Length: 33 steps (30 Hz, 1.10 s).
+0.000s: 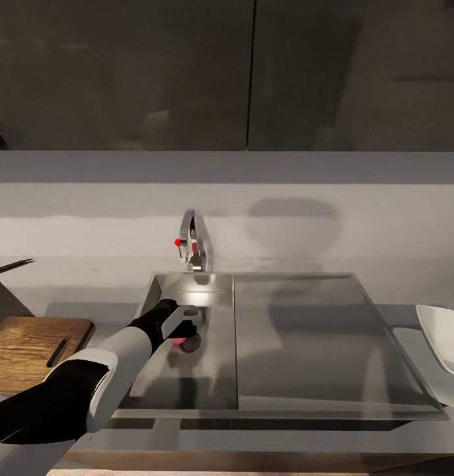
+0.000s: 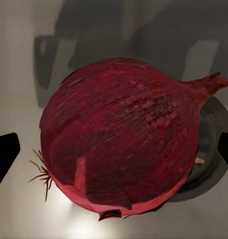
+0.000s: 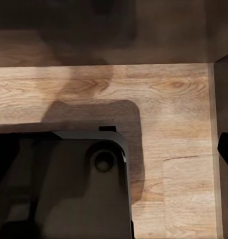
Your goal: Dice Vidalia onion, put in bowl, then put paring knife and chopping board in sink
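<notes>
A Vidalia onion (image 2: 121,137), deep red with a dry stalk tip and a tuft of roots, lies on the floor of the steel sink (image 1: 207,390) beside the round drain. The left claw (image 1: 185,328) reaches down into the basin over it, and in the left wrist view its two dark fingertips (image 2: 5,154) stand spread on either side of the bulb, apart from the skin. In the head view only a sliver of red shows beneath the claw. The white-and-black left arm (image 1: 98,387) stretches in from the near left. A chrome tap (image 1: 195,241) with a red knob rises at the far edge of the basin, and the flat drainboard (image 1: 312,337) runs to the right. On the grey bench (image 1: 88,311), the brown chopping board (image 1: 28,350) sits left of the sink, with the paring knife (image 1: 12,266) just beyond it at the frame's left edge. The white bowl (image 1: 445,337) stands at the right of the drainboard. The right wrist view looks down on a light wooden floor (image 3: 169,109) and a dark base (image 3: 69,184); whether the right claw is spread or closed cannot be told.
</notes>
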{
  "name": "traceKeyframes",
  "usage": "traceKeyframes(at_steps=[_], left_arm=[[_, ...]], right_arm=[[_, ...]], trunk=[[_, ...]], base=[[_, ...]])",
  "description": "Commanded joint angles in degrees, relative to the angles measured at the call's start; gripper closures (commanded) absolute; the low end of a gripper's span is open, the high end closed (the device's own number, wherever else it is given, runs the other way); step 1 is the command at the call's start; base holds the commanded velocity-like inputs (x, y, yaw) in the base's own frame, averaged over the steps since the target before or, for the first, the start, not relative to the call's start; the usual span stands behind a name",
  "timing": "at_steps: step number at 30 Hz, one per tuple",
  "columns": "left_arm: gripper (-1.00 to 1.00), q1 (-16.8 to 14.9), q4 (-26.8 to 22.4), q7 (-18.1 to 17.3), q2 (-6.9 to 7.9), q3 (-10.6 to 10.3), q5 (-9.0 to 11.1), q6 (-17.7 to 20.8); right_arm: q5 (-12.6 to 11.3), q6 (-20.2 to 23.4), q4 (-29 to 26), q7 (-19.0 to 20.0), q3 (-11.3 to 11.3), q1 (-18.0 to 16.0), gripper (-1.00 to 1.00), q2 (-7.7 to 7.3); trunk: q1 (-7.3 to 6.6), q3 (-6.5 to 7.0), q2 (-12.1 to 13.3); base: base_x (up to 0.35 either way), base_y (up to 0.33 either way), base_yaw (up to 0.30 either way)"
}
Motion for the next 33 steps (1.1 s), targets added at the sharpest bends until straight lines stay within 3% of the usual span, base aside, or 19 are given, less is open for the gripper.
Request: traceKeyframes(at_steps=[1, 12, 13, 33], left_arm=[[-1.0, 0.0, -0.1, 0.4, 0.01, -0.5, 0.6, 0.2], [-1.0, 0.0, -0.2, 0.5, 0.01, -0.5, 0.6, 0.2], [1.0, 0.0, -0.2, 0.5, 0.01, -0.5, 0.6, 0.2], [1.0, 0.0, -0.2, 0.4, 0.01, -0.5, 0.6, 0.3]], right_arm=[[-0.1, -0.1, -0.1, -0.2, 0.1, 0.0, -1.0, -0.02], [-0.1, -0.1, 0.0, -0.2, 0.1, 0.0, -1.0, -0.05], [-0.1, -0.1, -0.1, -0.2, 0.1, 0.0, -1.0, -0.05], [-0.2, -0.1, 0.0, -0.3, 0.0, 0.0, -1.0, 0.05]], trunk=[[0.03, -0.1, -0.1], [0.03, -0.1, -0.1], [0.03, -0.1, -0.1], [0.03, 0.38, -0.1]], base=[[0.0, 0.0, 0.0], [0.0, 0.0, 0.0], [0.0, 0.0, 0.0], [0.0, 0.0, -0.015]])
